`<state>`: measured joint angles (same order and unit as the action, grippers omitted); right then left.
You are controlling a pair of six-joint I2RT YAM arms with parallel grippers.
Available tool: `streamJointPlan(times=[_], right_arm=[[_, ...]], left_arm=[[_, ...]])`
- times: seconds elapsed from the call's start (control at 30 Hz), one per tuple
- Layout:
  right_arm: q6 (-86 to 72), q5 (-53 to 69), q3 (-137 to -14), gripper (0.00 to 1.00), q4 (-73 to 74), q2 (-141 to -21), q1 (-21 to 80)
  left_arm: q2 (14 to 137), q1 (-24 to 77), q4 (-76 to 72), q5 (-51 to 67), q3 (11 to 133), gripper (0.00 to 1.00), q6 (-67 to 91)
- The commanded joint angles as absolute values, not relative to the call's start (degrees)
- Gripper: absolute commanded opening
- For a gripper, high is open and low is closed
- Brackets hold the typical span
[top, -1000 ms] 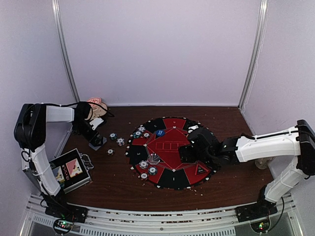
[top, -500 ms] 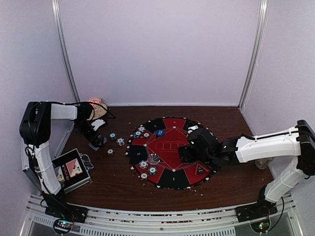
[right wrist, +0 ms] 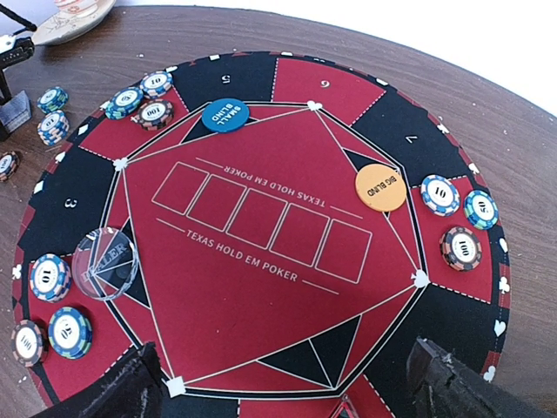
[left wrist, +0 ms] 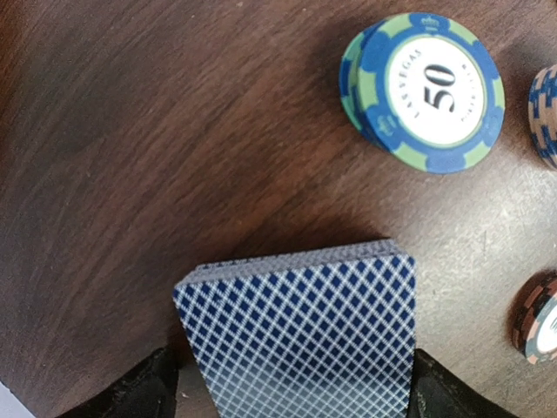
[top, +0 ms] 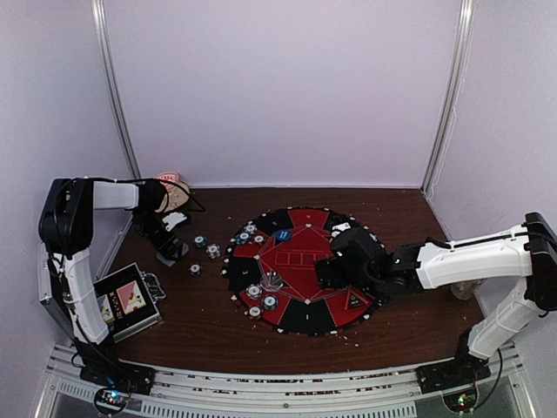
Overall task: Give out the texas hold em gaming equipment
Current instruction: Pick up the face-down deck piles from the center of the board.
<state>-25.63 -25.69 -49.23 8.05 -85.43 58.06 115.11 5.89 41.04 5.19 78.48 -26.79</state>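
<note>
A deck of blue diamond-backed playing cards lies on the wooden table between the fingers of my left gripper, which is open, with a thin gap at the left finger. A blue-green "50" poker chip stack sits just beyond the deck. My right gripper hovers open over the round red-and-black poker mat, holding nothing. On the mat are a blue small-blind button, an orange big-blind button, a clear dealer disc and chips at several seats.
A metal case with card pictures lies at the near left by the left arm's base. A beige dish lies behind the left gripper. Loose chips sit between that gripper and the mat.
The left arm has shifted slightly and its jaws have narrowed a little around the deck. The right arm has stayed put.
</note>
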Motion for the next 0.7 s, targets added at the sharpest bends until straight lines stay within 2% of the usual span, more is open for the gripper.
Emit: streamJointPlan(times=[0.0,0.27,0.67], right_arm=[[-25.1,-27.5,-49.6,1.00,7.8,-84.7,58.6],[-24.9,-28.1,-49.6,1.00,8.0,-84.5,58.9],[-25.3,-28.8,-50.0,0.99,8.1,-85.1,58.9]], left_arm=[[119.4,5.4,46.4,-1.6,79.1,0.90,-28.9],[121.1,5.5,48.0,-1.6,81.0,0.84,-28.1],[118.8,7.5,46.8,1.2,77.6,0.67,-27.2]])
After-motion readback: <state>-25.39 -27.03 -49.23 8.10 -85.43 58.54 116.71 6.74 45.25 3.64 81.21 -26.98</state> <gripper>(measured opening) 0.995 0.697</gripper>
